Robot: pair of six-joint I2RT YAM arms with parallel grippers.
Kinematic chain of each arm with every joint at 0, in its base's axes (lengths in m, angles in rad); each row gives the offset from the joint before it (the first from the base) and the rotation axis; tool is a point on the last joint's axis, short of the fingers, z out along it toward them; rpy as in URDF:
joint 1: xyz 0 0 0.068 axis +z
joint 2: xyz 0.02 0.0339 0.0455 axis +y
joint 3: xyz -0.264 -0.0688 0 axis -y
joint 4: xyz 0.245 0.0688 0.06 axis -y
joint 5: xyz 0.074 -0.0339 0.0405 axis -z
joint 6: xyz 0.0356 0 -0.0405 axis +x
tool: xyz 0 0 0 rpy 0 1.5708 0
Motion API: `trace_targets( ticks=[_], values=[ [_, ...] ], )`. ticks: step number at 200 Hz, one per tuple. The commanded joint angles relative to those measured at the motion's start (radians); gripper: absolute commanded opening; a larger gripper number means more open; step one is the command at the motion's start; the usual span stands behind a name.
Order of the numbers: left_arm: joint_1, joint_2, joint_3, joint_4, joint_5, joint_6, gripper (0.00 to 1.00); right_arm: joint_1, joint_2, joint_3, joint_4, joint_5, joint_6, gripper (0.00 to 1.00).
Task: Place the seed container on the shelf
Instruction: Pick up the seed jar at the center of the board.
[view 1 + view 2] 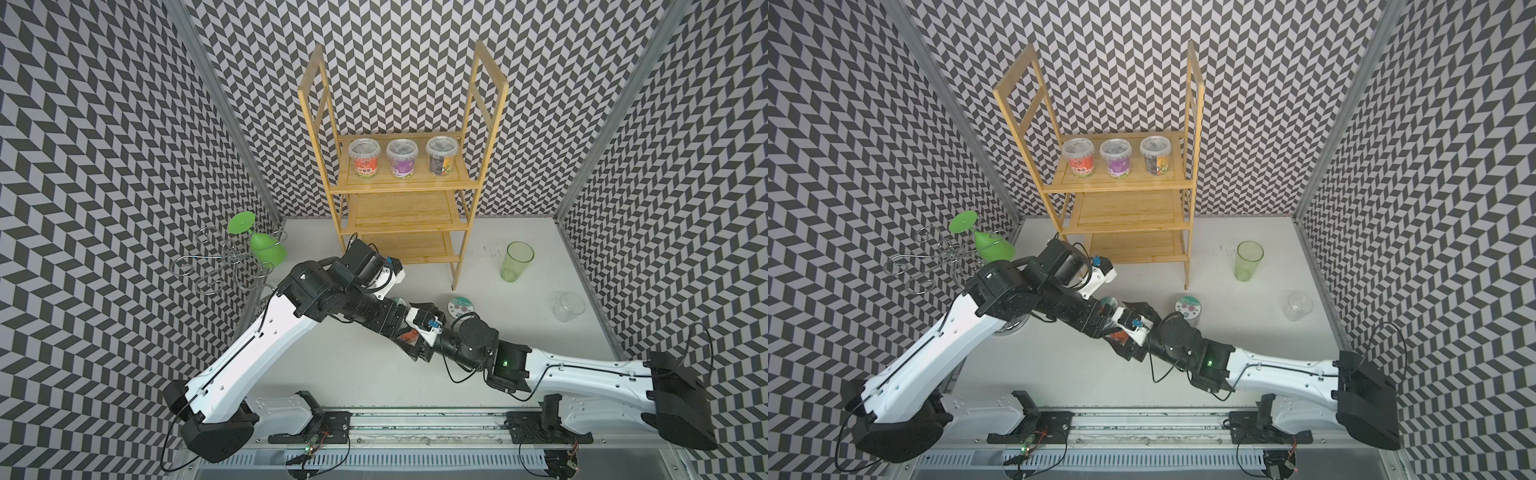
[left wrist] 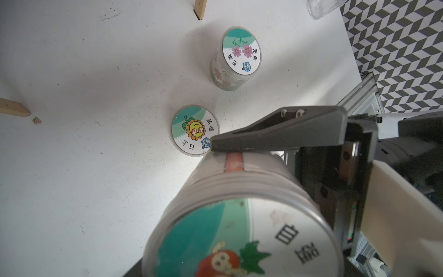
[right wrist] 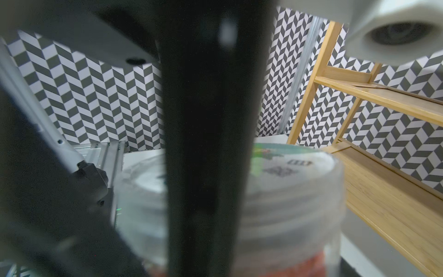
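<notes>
seed container: a clear lidded pot with a tomato cartoon on its lid was seen clamped in the left gripper, in front of the shelf and not on any of its boards; it was held well clear of the table
left gripper: closed on the seed container, with one dark finger laid flat against its side wall
right gripper: set close against the same seed container; whether it was gripping or loose could not be told, as its wrist view was blocked by blurred dark parts
table: a sunflower-lid jar stood just beside the held pot, and a pink-flower-lid jar near it, both upright
shelf: three labelled jars were lined up on the uppermost board
right of the shelf: a green tumbler and a clear glass were stood apart
left edge: a green goblet was hung upside down on a wire stand
</notes>
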Motion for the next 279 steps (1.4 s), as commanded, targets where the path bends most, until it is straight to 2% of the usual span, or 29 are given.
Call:
trace_targets(
  ticks=[1, 17, 40, 72, 130, 248, 279],
  values=[
    [-0.044, -0.002, 0.032, 0.019, 0.081, 0.033, 0.77, -0.017, 0.023, 0.036, 0.033, 0.028, 0.031, 0.70],
    [-0.046, -0.004, 0.029, 0.019, 0.079, 0.035, 0.84, -0.016, 0.029, 0.042, 0.039, 0.029, 0.032, 0.66],
    [-0.050, -0.011, 0.030, 0.019, 0.071, 0.037, 0.99, -0.016, 0.034, 0.044, 0.054, 0.028, 0.034, 0.64],
    [-0.050, -0.025, 0.025, 0.019, 0.049, 0.037, 1.00, -0.016, 0.034, 0.039, 0.062, 0.028, 0.034, 0.61],
    [-0.048, -0.044, 0.040, 0.019, -0.013, 0.030, 1.00, -0.016, 0.018, 0.018, 0.060, 0.039, 0.041, 0.61],
    [-0.044, -0.128, 0.084, 0.019, -0.036, 0.060, 1.00, -0.025, -0.018, -0.019, 0.042, 0.058, 0.056, 0.60],
    [-0.036, -0.152, 0.077, 0.019, -0.082, 0.055, 1.00, -0.026, -0.033, -0.028, 0.036, 0.063, 0.059, 0.60]
  ],
)
